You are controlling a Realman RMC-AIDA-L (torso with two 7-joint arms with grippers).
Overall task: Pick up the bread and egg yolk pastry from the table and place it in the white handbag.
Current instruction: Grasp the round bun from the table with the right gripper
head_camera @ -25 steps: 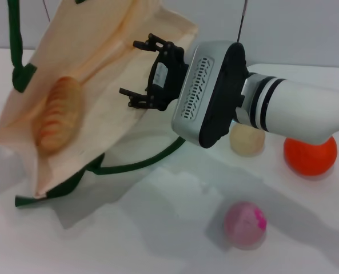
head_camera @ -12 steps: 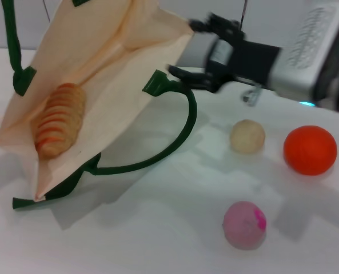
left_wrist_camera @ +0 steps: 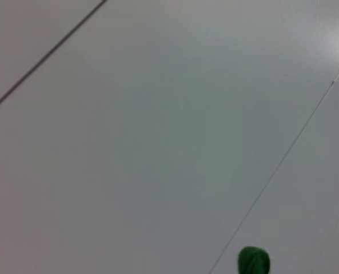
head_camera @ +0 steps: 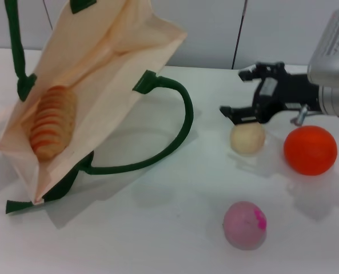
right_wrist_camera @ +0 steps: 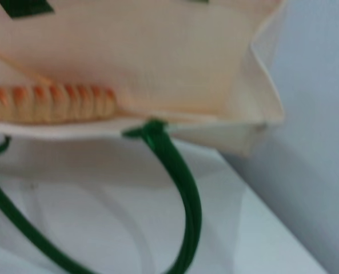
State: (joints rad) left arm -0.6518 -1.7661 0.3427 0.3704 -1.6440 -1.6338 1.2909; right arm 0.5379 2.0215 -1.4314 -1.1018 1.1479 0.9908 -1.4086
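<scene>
Large cream-white cloth handbag point(head_camera: 106, 74) with thick dark green rope handles: held up open on the far left of the right pincer point(head_camera: 248, 94), mouth turned toward it, one green handle looping down onto the white counter point(head_camera: 158, 228). Soft and floppy by the look, likely to sag or fold if pushed; left arm itself not visible in the head view, and only a grey wall with a small green scrap in the left wrist view, so no saying how its pincer stands.

Long ridged loaf of bread point(head_camera: 50, 121) with tan and orange-red stripes: already inside the bag, lying on the lower cloth wall, far left of the pincer.

Smooth orange sphere point(head_camera: 310, 149): just below and to the right of the pincer, not part of the task. Pink ball with a magenta spot point(head_camera: 245, 224): well below the pincer, nearer the robot.

Small pale beige matte egg yolk pastry point(head_camera: 247, 137): on the counter, just below the pincer, apart from it. Probably light, crumbly and easily crushed, round enough to roll away; best taken across the widest middle, with gentle pressure only.

Right pincer: black fingers spread, nothing between them.

Compared with half a second ago: pincer moved away from the bag mouth, rightward and lower, now above the pastry; handle loop shifted slightly left.
</scene>
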